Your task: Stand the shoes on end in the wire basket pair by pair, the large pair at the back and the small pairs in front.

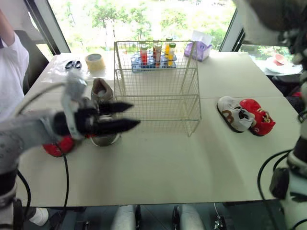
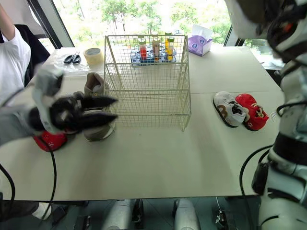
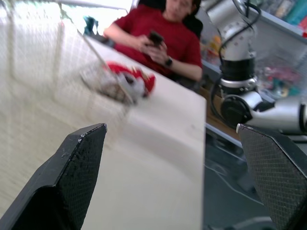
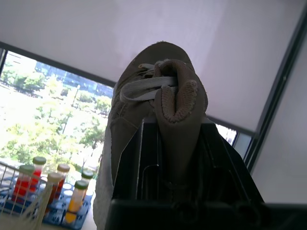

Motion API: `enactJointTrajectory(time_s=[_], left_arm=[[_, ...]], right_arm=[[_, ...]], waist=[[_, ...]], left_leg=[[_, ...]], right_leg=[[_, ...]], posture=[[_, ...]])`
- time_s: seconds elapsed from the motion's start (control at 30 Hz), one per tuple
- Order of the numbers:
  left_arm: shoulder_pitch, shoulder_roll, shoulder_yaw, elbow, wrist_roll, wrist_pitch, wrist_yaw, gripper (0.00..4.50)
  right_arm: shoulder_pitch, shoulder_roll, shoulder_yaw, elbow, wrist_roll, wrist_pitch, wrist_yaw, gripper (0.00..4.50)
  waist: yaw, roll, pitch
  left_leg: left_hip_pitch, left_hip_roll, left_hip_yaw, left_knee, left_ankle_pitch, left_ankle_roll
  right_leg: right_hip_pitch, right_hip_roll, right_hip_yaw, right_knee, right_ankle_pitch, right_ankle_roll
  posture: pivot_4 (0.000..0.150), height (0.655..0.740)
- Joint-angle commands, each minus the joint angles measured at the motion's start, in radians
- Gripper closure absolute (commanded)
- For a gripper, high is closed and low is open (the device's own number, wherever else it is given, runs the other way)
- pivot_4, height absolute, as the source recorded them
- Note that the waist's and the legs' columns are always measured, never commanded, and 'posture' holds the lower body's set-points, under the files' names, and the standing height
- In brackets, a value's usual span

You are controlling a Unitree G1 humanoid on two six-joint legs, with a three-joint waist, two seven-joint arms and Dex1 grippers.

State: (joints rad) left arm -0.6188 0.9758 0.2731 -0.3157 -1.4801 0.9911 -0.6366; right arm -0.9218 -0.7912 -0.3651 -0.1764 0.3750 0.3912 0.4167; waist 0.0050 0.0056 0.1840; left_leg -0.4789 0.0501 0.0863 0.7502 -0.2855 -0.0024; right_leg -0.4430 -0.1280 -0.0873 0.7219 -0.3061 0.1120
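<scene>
The right end effector (image 4: 177, 132) is clamped on a taupe shoe (image 4: 144, 86), one of the large pair. It grips the soft heel collar, and the toe points up and away. In the head views that arm is a blur at the upper right, so I cannot say how it sits relative to the wire basket (image 1: 163, 108). The basket is empty.

The left end effector (image 1: 135, 115) holds nothing and its fingers are spread wide. It hangs just off the basket's left front corner, in front of the matching taupe shoe (image 1: 101, 90), which lies on the table (image 1: 158, 167) beside the basket's left wall.

Main risks, as I judge them:
- The grip is on padded, yielding fabric with the shoe's weight hanging away from it, so the shoe could sag or slip out on the way down.
- The basket looks light. A shoe catching its rim or pressing on the back wall could push it into the rack of capped tubes (image 1: 153, 60) just behind it.
- One large shoe stood on end at the back has only the mesh walls to lean on until its mate is in, so it may tip forward.
- The spread left fingers are near the mesh and could snag a wire when reaching for the mate.

The small shoes are split up. A red one (image 1: 57, 146) lies on the left, and a white-and-brown one (image 1: 235, 114) touches another red one (image 1: 258, 116) on the right. That makes a mismatched pair likely.
</scene>
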Motion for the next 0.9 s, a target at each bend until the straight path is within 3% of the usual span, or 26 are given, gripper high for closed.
enactJointTrajectory(time_s=[0.03, 0.23, 0.5, 0.63, 0.9], left_arm=[[-0.141, 0.048, 0.047, 0.181, 0.08, -0.031, -0.071, 0.0], [-0.528, 0.034, -0.043, 0.665, 0.337, -0.113, -0.274, 0.0], [-0.798, -0.022, -0.167, 1.076, 0.668, -0.252, -0.598, 0.0], [-0.866, -0.072, -0.167, 1.146, 0.741, -0.263, -0.68, 0.0], [-0.9, -0.166, -0.114, 1.109, 0.742, -0.185, -0.757, 0.0]], right_arm=[[-0.11, -0.066, 0.058, 0.047, 0.037, -0.085, 0.187, 3.81], [-0.301, -0.14, 0.179, 0.221, 0.018, -0.306, 0.526, 3.81], [-0.379, -0.131, 0.219, 0.204, 0.052, -0.307, 0.656, 3.81], [-0.363, -0.125, 0.221, 0.146, 0.069, -0.276, 0.659, 3.81], [-0.316, -0.107, 0.228, 0.062, 0.067, -0.253, 0.649, 3.81]], waist=[[-0.005, -0.001, 0.0], [-0.017, -0.003, 0.002], [-0.019, -0.006, 0.003], [-0.019, -0.007, 0.004], [-0.02, -0.008, 0.004]], left_leg=[[0.0, 0.0, 0.001, -0.001, 0.0, 0.0], [-0.002, 0.0, 0.004, 0.0, 0.0, 0.0], [-0.006, 0.001, 0.007, 0.001, 0.0, 0.0], [-0.017, 0.001, 0.006, 0.004, 0.001, -0.001], [-0.017, 0.001, 0.007, 0.004, 0.001, -0.001]], right_leg=[[0.0, 0.0, 0.0, -0.001, 0.0, 0.0], [-0.001, 0.0, 0.0, -0.001, 0.0, 0.0], [-0.006, -0.001, 0.0, 0.0, 0.0, 0.002], [-0.018, -0.001, 0.0, 0.003, 0.0, 0.002], [-0.018, -0.002, 0.0, 0.003, 0.0, 0.002]], posture=[[0.15, 0.6675], [0.15, 0.6675], [0.15, 0.6675], [0.15, 0.6675], [0.15, 0.6675]])
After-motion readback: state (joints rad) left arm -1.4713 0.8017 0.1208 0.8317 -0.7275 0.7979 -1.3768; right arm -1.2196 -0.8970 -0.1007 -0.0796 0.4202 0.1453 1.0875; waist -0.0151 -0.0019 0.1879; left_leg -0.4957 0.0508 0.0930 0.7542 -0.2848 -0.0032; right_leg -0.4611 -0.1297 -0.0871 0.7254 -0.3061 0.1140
